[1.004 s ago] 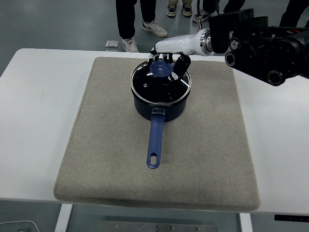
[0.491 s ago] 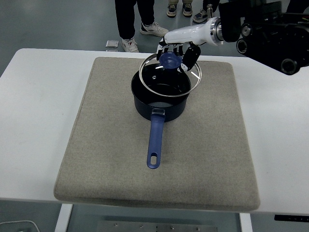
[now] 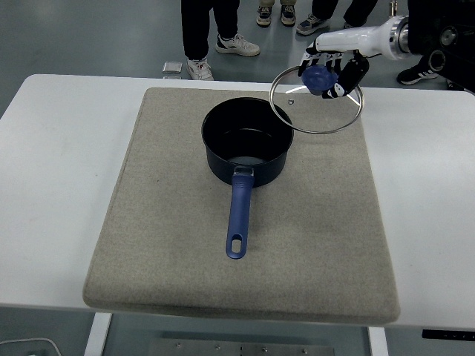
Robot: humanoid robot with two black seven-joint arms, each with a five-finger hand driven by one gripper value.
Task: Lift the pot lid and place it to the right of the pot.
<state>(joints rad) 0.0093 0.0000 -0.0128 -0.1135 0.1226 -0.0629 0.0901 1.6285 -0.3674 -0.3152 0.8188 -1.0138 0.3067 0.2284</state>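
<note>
From the head view, the dark blue round saucepan (image 3: 245,144) with its long blue handle sits on the grey rectangular fabric mat (image 3: 312,237) that covers the middle of the white counter (image 3: 59,163), and the pan is uncovered: its dark inside and a pale patch at the bottom show plainly. The round glass lid with a metal rim and a blue knob (image 3: 318,100) is off the pan and held in the air up and to the right of it, tilted so that its top face turns toward the camera; its left edge lies just beside the pan's far right rim in the picture, but nothing suggests they touch. The right hand (image 3: 335,68), white-backed with black fingers, comes in from the upper right of the pan and has its fingers curled tightly around the blue knob, carrying the lid by it. The left hand does not show anywhere in this view. Beyond the pan, past the far edge of the counter, the legs and shoes of several people stand on the floor. Judging by this, the lifting part of the task is done and the carry to the side is under way. What is left is to bring the lid fully to the right of the pan, lower it flat onto the mat there, where bare fabric lies free, and let go of the knob.
</note>
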